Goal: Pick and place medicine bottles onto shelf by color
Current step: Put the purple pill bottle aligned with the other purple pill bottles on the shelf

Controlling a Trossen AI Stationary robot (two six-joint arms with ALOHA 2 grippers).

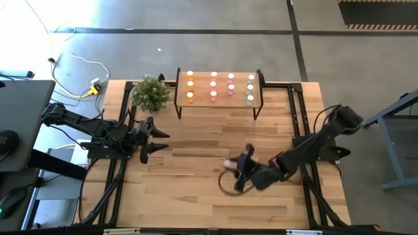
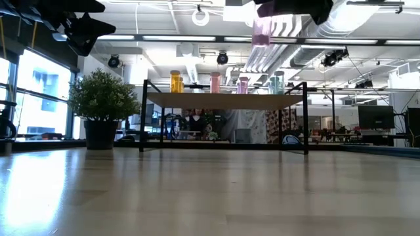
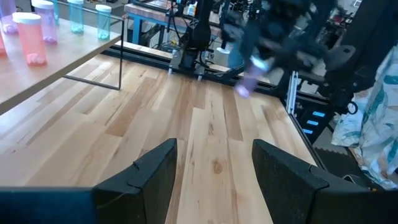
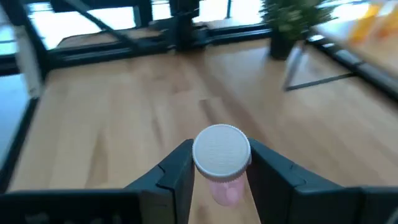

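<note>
Pink bottle (image 4: pixel 222 163) clamped between right gripper (image 4: pixel 221 165) fingers, seemingly airborne

I see a pale pink bottle (image 4: pixel 222 163) with white cap between black right gripper (image 4: pixel 221 171) fingers | shelf (image 1: pixel 219 102) light wood, black frame, with orange, light pink, deep pink and pale green bottle rows (image 1: pixel 221 87) | potted plant (image 1: pixel 151 93) green, dark pot | table (image 1: pixel 196 196) light wood planks | left gripper (image 3: pixel 211 174) black

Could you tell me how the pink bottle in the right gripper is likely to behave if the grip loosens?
The pink bottle is a smooth cylinder, so it would probably slip and roll. The right gripper grips it just below its cap. It looks small, probably light.
</note>
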